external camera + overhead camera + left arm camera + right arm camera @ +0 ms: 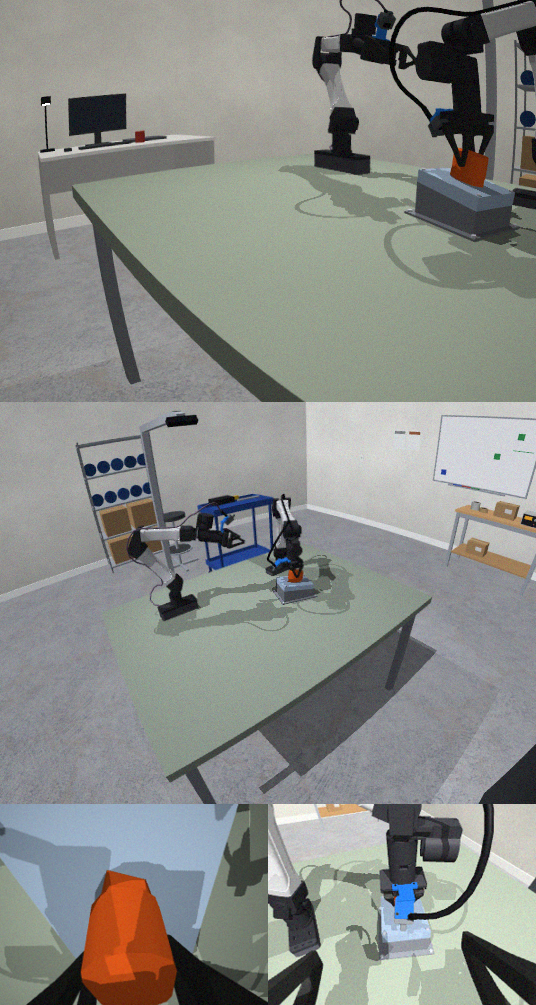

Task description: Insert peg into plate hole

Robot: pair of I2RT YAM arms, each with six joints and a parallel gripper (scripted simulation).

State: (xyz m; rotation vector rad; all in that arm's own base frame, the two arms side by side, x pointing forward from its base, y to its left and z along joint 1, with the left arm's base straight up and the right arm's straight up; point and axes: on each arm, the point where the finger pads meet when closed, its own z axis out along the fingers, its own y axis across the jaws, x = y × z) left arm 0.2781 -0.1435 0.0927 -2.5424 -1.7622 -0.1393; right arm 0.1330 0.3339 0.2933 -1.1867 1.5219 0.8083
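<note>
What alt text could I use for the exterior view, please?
An orange peg appears partly sunk into a blue-topped block, between the fingers of the left gripper; the right gripper hangs open beyond.
</note>
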